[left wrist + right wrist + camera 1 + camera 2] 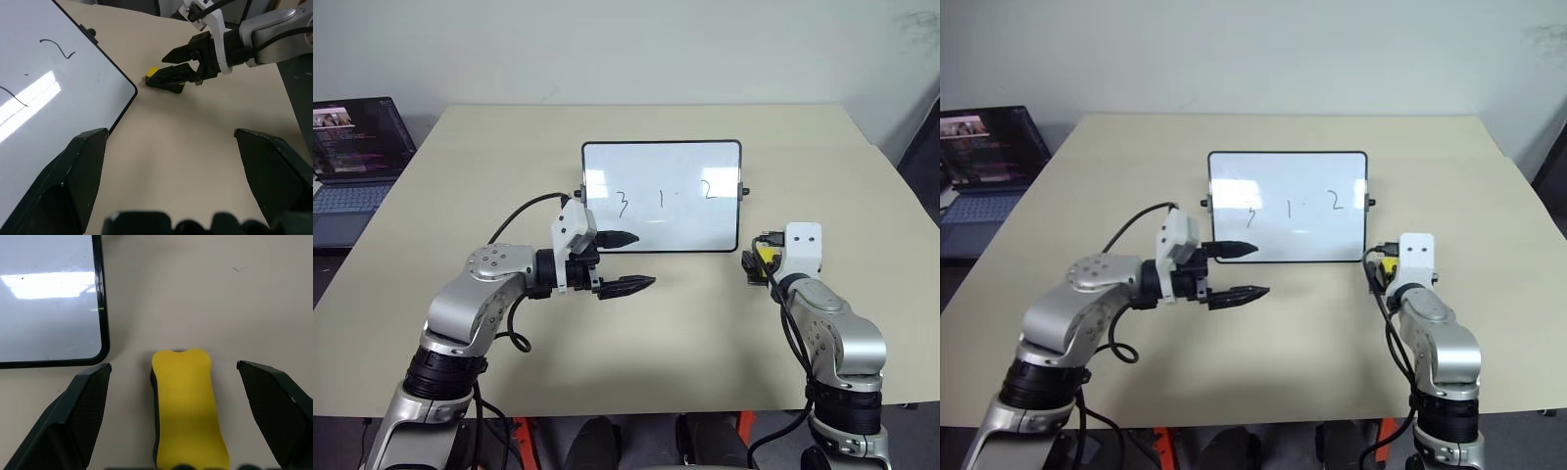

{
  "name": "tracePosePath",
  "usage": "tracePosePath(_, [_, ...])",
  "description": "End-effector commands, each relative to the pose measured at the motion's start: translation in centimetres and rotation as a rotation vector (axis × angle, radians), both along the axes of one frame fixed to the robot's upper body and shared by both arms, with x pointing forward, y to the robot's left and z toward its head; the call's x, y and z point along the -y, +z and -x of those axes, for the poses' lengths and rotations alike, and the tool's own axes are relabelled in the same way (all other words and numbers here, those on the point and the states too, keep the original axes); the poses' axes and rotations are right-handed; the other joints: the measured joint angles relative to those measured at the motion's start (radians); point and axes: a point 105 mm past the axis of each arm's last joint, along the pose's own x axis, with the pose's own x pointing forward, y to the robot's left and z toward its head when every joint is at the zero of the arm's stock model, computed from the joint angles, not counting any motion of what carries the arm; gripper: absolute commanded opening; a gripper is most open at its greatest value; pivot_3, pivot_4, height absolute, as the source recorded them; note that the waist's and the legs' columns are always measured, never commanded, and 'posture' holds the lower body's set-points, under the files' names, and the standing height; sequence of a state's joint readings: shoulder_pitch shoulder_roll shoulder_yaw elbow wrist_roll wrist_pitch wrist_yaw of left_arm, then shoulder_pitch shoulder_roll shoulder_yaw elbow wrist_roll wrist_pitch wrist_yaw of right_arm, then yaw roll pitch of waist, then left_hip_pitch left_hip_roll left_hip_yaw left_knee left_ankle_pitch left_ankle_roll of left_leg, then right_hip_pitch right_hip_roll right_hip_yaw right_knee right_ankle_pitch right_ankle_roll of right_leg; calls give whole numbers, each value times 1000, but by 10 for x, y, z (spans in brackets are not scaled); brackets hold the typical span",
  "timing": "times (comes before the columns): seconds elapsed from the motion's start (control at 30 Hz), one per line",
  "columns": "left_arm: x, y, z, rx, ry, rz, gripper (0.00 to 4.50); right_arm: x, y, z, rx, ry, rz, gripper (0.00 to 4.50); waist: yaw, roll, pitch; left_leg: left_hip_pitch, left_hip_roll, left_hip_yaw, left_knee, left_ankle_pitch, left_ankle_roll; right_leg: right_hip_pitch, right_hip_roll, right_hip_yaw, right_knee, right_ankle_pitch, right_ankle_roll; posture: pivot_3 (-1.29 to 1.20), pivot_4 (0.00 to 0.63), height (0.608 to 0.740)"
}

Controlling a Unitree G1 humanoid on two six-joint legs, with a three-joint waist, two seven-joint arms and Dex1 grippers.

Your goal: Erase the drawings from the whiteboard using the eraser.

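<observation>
Three small dark drawings [663, 196], reading like a 3, a 1 and a 2, sit in a row across the whiteboard [662, 162], all untouched, so no wiping has begun. The whiteboard stands near the middle of the worktop [636, 323], its long side toward the robot, which puts every mark within reach of either arm. The eraser [188, 406], a yellow block with a dark underside, rests on the worktop just right of the board's lower right corner, close to it but apart. The right claw [181, 423] is spread wide with one finger on each side of the eraser and neither touching it; I judge it is lined up to close on the block next. The left claw [628, 261] hangs released at the board's lower left edge, fingers pointing right across it, gripping nothing; it looks placed to steady the board once rubbing starts.

The worktop is a plain pale beige sheet, matte and bare around the board. Off its far left corner stands an open laptop [352, 157] with a lit screen. A plain light wall [626, 49] closes the room behind.
</observation>
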State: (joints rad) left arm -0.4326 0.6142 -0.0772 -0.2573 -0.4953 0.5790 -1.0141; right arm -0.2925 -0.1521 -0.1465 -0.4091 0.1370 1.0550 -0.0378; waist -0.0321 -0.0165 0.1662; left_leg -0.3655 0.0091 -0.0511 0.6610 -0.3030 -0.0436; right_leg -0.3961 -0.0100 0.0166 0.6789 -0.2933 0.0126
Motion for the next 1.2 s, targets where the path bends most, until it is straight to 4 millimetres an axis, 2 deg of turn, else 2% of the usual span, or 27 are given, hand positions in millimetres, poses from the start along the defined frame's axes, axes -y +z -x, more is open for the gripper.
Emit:
tracePosePath(0.03, [3,11,4,66,-16,1,4500,1,7,-2,37,-4,1,4469,0,0,0,0,0,0,0,0,0,0,0,0,0,0,0,0,150,740])
tracePosePath(1.07, [1,13,1,88,-5,-4,4500,5,-2,-6,-1,-79,-68,4469,0,0,0,0,0,0,0,0,0,0,0,0,0,0,0,0,150,740])
tracePosePath(1.2, [2,14,0,93,-3,-2,4500,6,-2,-8,2,-85,-68,3629,0,0,0,0,0,0,0,0,0,0,0,0,0,0,0,0,150,740])
